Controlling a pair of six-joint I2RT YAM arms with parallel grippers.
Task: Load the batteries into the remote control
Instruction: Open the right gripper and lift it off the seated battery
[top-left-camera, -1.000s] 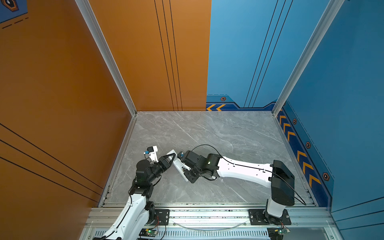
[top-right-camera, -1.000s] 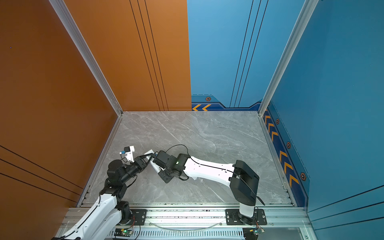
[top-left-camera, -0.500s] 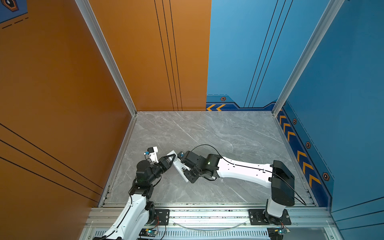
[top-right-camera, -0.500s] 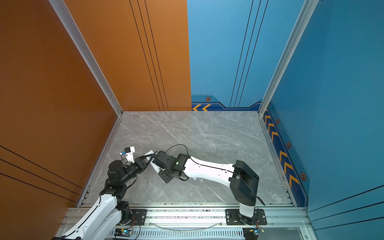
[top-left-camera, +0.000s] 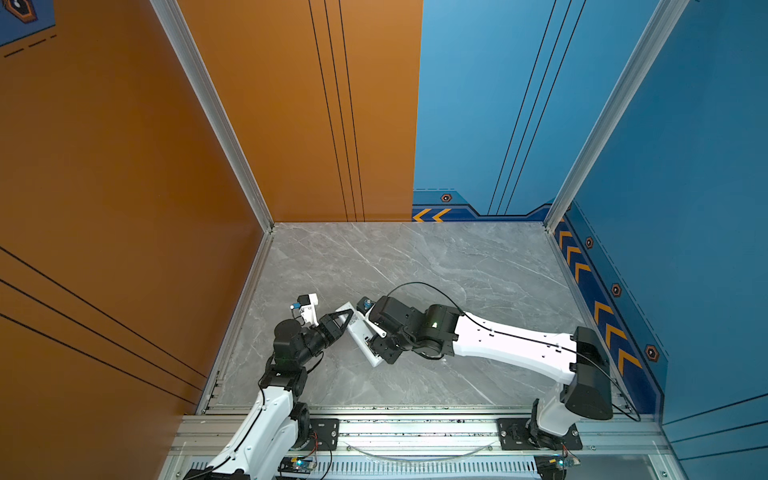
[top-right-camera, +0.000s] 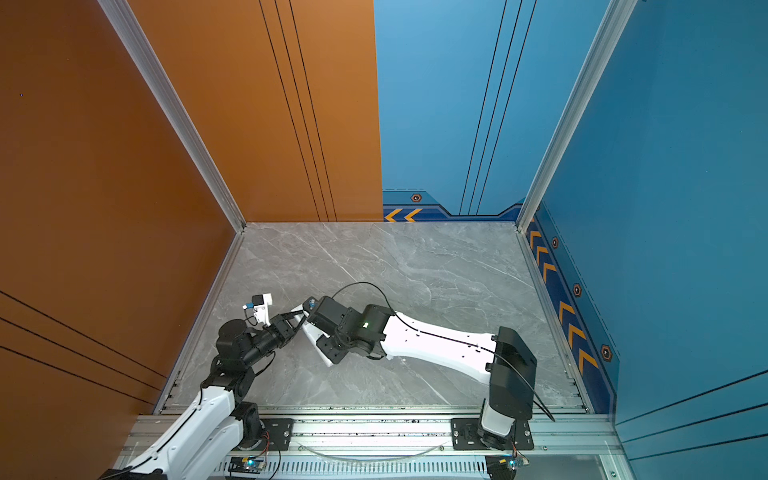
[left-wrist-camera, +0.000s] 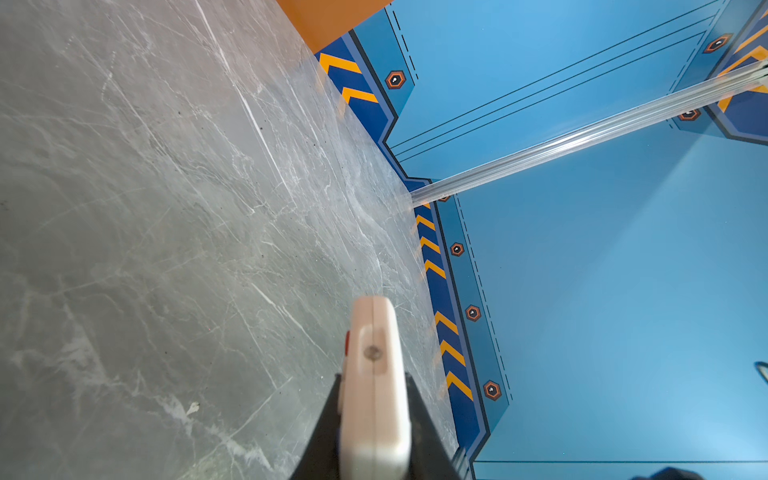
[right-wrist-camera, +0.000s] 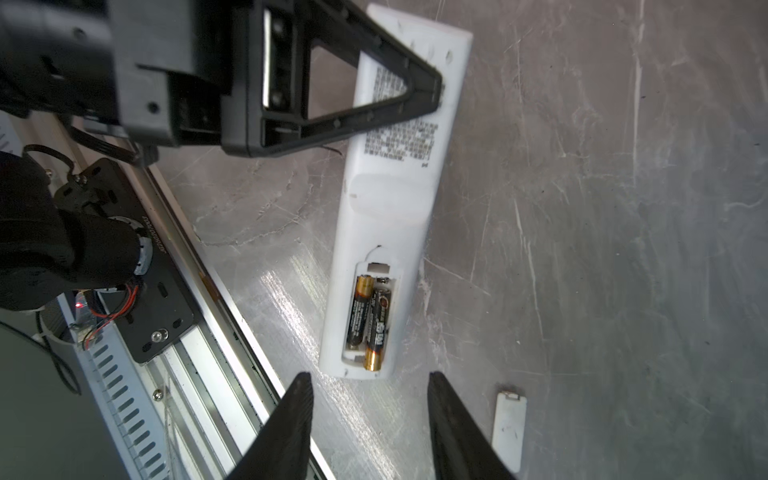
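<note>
Right wrist view: left fingers (right-wrist-camera: 353, 120) clamp the remote control (right-wrist-camera: 390, 199), right fingers (right-wrist-camera: 291, 428) gape empty near its batteries (right-wrist-camera: 370, 316).

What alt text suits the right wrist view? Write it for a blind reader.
A white remote control is held back up above the grey table, its compartment open with two batteries inside. The left claw grips its labelled end; the right claw hangs open, empty, near the battery end. A small white cover lies loose alongside.
</note>
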